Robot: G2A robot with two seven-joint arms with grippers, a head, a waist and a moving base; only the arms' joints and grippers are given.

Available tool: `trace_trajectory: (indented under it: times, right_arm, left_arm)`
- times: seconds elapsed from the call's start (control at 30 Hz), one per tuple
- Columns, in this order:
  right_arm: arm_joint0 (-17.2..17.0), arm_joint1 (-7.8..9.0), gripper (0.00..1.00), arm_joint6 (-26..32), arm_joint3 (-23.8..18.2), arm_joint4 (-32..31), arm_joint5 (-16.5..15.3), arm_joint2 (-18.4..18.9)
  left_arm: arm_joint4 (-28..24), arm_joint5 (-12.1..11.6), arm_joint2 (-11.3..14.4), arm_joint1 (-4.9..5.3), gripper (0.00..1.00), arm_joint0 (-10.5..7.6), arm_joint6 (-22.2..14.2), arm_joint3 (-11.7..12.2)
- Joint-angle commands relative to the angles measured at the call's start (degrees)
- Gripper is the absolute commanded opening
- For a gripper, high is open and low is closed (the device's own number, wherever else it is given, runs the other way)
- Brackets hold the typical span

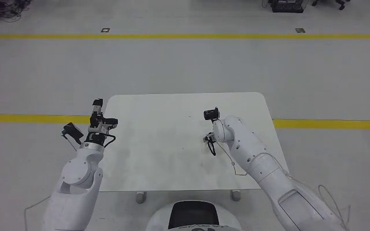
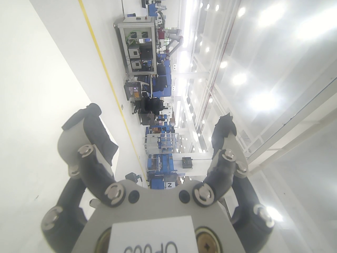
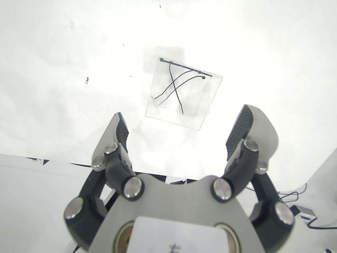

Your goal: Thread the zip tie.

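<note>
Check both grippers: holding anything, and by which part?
Nothing held. Left gripper and right gripper are both open and empty; the zip ties lie in the clear tray.

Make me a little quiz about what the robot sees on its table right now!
1. True or false: the right tool is holding a zip tie.
2. Pick one: where do the black zip ties lie? A) in a clear tray B) in a red bowl C) on the floor
3. Fill the gap: the left tool has its jaws ____.

Key: 1 false, it is open above the tray with nothing in it. 2 A. 3 open.
</note>
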Motion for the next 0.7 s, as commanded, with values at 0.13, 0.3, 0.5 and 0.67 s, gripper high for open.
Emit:
trace_trajectory:
  times: [0.13, 0.3, 0.5, 0.67]
  right_arm:
    - [-0.8, -0.13, 1.0, -3.1, 0.5, 1.8, -0.1, 1.3]
    - [-0.7, -0.38, 0.49, -4.2, 1.8, 3.2, -0.3, 1.7]
    - [-0.2, -0.9, 0.4, -5.2, 3.8, 4.0, 0.0, 1.3]
    - [0.5, -1.44, 0.35, -5.8, 5.8, 4.0, 0.0, 1.1]
  left_arm:
    - [0.0, 0.0, 0.0, 0.0, 1.0, 0.0, 0.0, 0.0]
    - [0.0, 0.0, 0.0, 0.0, 1.0, 0.0, 0.0, 0.0]
    - [0.0, 0.0, 0.0, 0.0, 1.0, 0.0, 0.0, 0.0]
    - [0.0, 0.0, 0.0, 0.0, 1.0, 0.0, 0.0, 0.0]
